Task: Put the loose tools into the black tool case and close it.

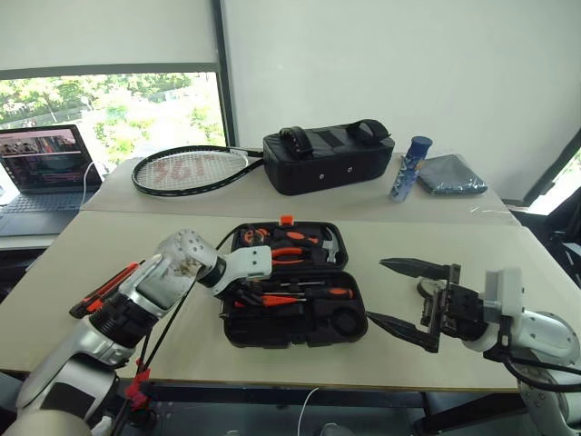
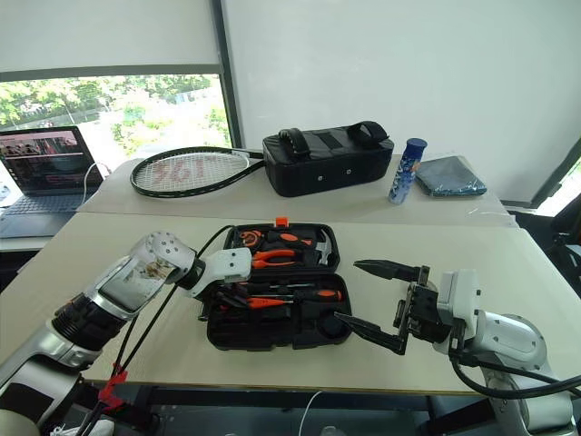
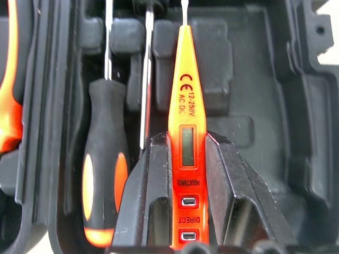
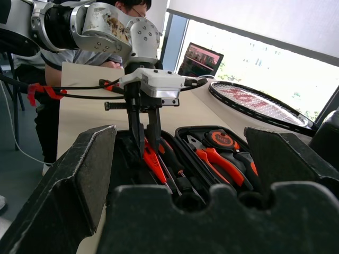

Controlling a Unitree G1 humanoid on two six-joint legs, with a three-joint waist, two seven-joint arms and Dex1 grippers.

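Observation:
The black tool case (image 1: pixel 272 341) lies open in the middle of the near table, with pliers (image 1: pixel 286 254) and a hammer (image 1: pixel 329 243) in its far half. My left gripper (image 3: pixel 188 140) points down into the near half and is shut on the small slim orange tool (image 3: pixel 185 90), a tester pen. Beside the pen, a black-and-orange screwdriver (image 3: pixel 103 174) sits in its slot. A long orange-and-black tool (image 1: pixel 104 291) lies loose on the table left of my left arm, partly hidden. My right gripper (image 1: pixel 375 291) hangs open just right of the case, holding nothing.
On the far table are a black fabric bag (image 1: pixel 327 159), a tennis racket (image 1: pixel 191 170), a blue can (image 1: pixel 410 168), a grey pouch (image 1: pixel 451 174) and a laptop (image 1: pixel 41 163). A person (image 4: pixel 79 55) sits beyond the table's left side.

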